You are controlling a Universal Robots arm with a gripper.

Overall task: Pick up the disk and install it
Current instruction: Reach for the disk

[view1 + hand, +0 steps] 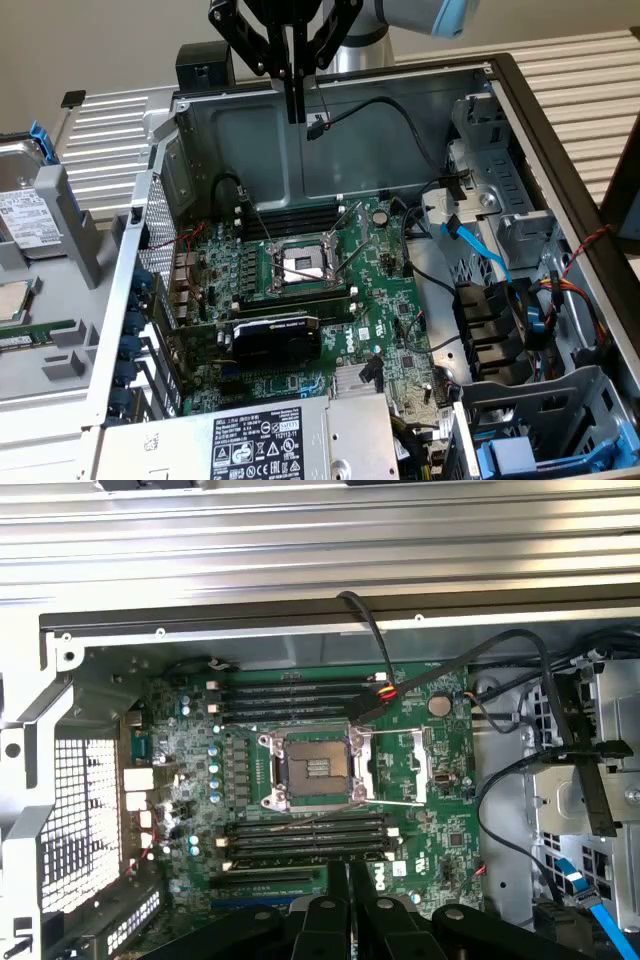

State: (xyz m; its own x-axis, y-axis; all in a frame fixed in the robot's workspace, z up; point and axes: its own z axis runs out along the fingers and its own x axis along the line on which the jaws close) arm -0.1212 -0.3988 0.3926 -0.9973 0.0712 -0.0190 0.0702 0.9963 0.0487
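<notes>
The fingers were pressed together, empty, the gripper hanging above the far wall of the open computer case, over the motherboard with its bare CPU socket. The disk lay outside the case at the exterior view's left edge, partly cut off. A second blue carrier sat half hidden in the case's near corner bay.

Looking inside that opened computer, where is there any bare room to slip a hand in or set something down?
The bare metal floor between the motherboard and the drive cage is open, crossed only by cables. The empty CPU socket is bare but delicate. It is crowded at the graphics card, the power supply and the black fan block.
</notes>
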